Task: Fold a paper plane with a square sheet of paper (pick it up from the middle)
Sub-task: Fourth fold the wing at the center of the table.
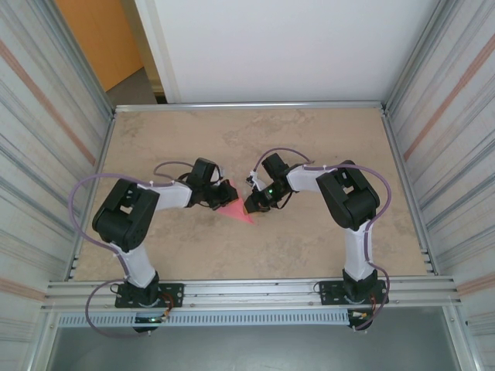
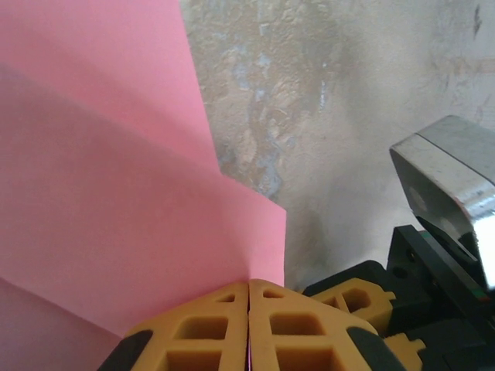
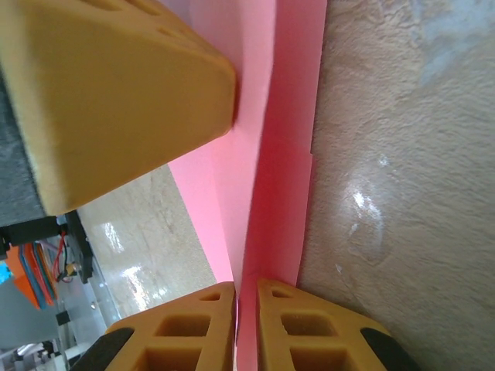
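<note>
On my overhead feed, the ribbed metal side wall (image 1: 46, 131) stands at far left. Beside it, my black-and-white jointed left arm (image 1: 128, 220) reaches in over the beige, stone-patterned tabletop (image 1: 309, 131). At its tip, the left gripper with orange-yellow moulded fingers (image 1: 227, 195) sits near the table's middle.

From the left wrist camera I see that left gripper (image 2: 248, 297) with its jaws pressed flat together. An edge of the pink-red creased sheet of thin paper (image 2: 116, 216) is nipped in the seam between them. The sheet fans up and to the left from that pinch, showing overlapping layers and a fold line.

Overhead, the sheet (image 1: 241, 212) is a small pointed shape at the table's centre, between the two grippers, its tip angled towards the near side. I cannot tell whether it touches the tabletop.

Just right of it is the right gripper with matching orange-yellow fingers (image 1: 254, 201). On the right wrist camera, the right gripper (image 3: 246, 297) is all but closed, leaving only a narrow slit. The sheet (image 3: 286, 116) runs straight down into that slit, but this claw has not yet closed on the paper. One of the left gripper's fingers (image 3: 116, 93) looms at upper left, against the sheet.

Further right overhead come my black-and-white right arm (image 1: 352, 201) and the ribbed metal wall on the right (image 1: 456, 116).
</note>
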`<state>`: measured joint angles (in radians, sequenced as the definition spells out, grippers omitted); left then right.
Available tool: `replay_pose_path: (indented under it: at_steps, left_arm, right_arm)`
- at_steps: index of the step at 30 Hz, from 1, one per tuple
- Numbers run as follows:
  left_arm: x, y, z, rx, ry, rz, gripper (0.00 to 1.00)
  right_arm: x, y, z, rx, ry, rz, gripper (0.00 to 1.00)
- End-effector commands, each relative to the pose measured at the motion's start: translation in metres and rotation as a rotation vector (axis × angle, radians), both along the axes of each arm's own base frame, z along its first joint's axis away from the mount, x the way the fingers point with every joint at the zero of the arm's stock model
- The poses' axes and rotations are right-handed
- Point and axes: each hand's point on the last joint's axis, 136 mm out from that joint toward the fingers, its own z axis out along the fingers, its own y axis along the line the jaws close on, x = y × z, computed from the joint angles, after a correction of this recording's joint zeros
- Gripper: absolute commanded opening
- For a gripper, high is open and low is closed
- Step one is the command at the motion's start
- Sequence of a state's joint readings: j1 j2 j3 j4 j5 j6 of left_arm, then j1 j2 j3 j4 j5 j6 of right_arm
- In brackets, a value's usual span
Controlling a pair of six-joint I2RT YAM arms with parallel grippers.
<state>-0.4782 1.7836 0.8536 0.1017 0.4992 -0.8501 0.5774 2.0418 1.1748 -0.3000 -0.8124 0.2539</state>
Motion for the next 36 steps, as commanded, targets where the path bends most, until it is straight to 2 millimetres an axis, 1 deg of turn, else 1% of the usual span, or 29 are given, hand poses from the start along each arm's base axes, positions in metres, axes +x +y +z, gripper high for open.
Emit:
replay_pose_path:
  at_steps: [1, 7, 12, 15, 20, 27, 31, 36]
  left_arm:
    - [0.001, 0.004, -0.009, 0.049, 0.024, 0.004, 0.09]
    - [-0.001, 0.011, -0.019, 0.091, 0.050, 0.021, 0.09]
    - [-0.002, 0.014, -0.020, 0.104, 0.048, 0.025, 0.09]
    - [-0.001, 0.016, -0.018, 0.102, 0.036, 0.025, 0.09]
    - [0.000, 0.019, -0.008, 0.089, 0.009, 0.024, 0.10]
    - [0.001, 0.020, 0.002, 0.064, -0.026, 0.022, 0.13]
    - [-0.001, 0.025, -0.006, 0.087, -0.006, 0.031, 0.13]
    - [-0.004, 0.032, -0.017, 0.123, 0.026, 0.048, 0.11]
  right_arm:
    - [-0.012, -0.014, -0.025, -0.098, 0.087, -0.020, 0.16]
    - [-0.011, -0.016, -0.025, -0.104, 0.089, -0.027, 0.19]
    - [-0.010, -0.018, -0.025, -0.115, 0.088, -0.038, 0.20]
    - [-0.008, -0.022, -0.029, -0.140, 0.087, -0.054, 0.21]
    - [-0.011, -0.029, -0.041, -0.194, 0.102, -0.072, 0.21]
    - [-0.014, -0.034, -0.049, -0.235, 0.110, -0.083, 0.22]
    - [-0.014, -0.036, -0.053, -0.264, 0.110, -0.087, 0.22]
    - [-0.014, -0.037, -0.053, -0.274, 0.108, -0.094, 0.22]
